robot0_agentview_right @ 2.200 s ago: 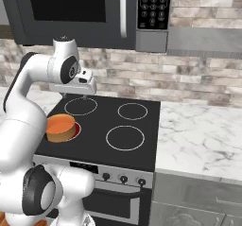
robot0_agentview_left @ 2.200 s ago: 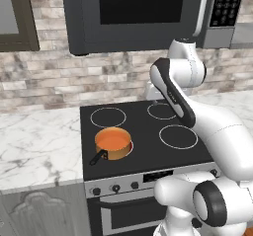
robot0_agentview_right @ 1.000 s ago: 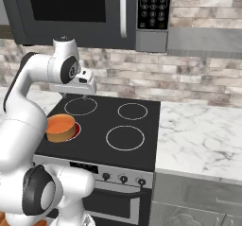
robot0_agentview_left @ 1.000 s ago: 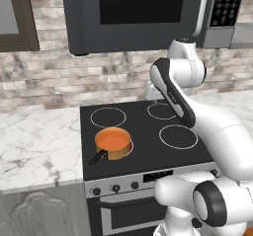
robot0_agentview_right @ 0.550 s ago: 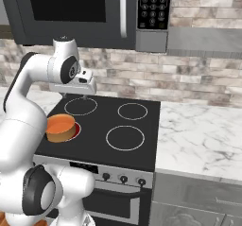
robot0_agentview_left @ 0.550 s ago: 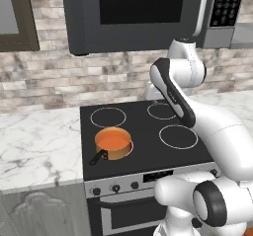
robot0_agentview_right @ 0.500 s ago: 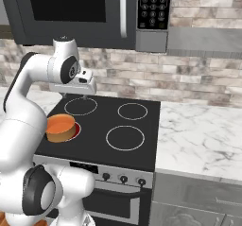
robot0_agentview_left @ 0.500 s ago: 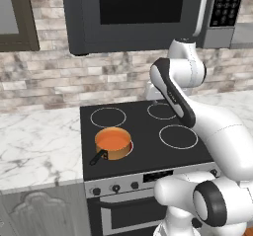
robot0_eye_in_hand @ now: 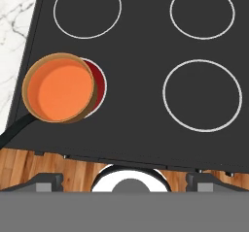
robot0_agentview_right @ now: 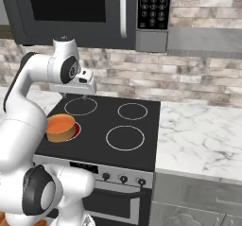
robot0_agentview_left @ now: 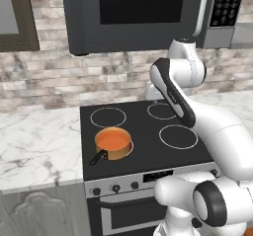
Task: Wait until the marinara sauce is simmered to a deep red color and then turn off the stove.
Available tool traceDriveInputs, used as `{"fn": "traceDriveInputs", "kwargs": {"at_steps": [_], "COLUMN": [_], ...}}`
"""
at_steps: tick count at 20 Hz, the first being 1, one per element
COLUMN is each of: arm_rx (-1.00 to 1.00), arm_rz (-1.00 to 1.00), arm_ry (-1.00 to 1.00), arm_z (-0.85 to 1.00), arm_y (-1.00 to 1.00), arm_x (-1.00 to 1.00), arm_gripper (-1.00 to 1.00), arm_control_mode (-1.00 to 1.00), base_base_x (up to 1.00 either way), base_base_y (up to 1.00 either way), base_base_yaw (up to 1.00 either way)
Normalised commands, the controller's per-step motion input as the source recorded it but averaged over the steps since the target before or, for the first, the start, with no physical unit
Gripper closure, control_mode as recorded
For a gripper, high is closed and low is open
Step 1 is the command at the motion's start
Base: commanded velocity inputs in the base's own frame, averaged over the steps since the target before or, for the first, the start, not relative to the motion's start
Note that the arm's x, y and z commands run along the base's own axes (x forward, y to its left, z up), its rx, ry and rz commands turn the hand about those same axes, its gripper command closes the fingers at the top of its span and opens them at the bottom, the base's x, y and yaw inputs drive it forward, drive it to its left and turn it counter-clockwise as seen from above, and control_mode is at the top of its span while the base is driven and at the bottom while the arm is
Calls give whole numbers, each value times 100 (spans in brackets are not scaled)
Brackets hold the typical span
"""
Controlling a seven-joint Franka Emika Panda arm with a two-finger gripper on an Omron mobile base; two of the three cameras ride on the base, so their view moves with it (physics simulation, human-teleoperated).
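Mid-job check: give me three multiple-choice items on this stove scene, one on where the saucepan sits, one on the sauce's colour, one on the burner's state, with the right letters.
1. The small copper-coloured saucepan with a black handle sits on which burner of the black glass stove?
A. front left
B. back right
C. front right

2. What colour is the smooth marinara sauce now?
A. deep red
B. orange
C. green

3. The white-ringed burner under the pan is:
A. dark like the rest
B. glowing red
C. covered by a lid

Key: 1 A, the left base view shows the pan at the stove's near left corner. 2 B, the hand view shows a flat orange disc. 3 B, a red crescent shows beside the pan's rim.
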Motion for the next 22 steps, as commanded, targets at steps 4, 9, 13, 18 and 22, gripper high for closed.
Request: {"fn": "traceDriveInputs", "kwargs": {"at_steps": [4, 9, 13, 18, 22], "arm_rx": [0, 0, 0, 0, 0], "arm_rz": [0, 0, 0, 0, 0], "arm_ry": [0, 0, 0, 0, 0], "arm_z": [0, 0, 0, 0, 0], "arm_y": [0, 0, 0, 0, 0], "arm_x": [0, 0, 0, 0, 0], "arm_gripper": [-100, -100, -100, -100, -100], "arm_control_mode": [-100, -100, -100, -100, -100], "base_base_x": [0, 0, 0, 0, 0], "base_base_y": [0, 0, 0, 0, 0], "base_base_yaw": [0, 0, 0, 0, 0]}}
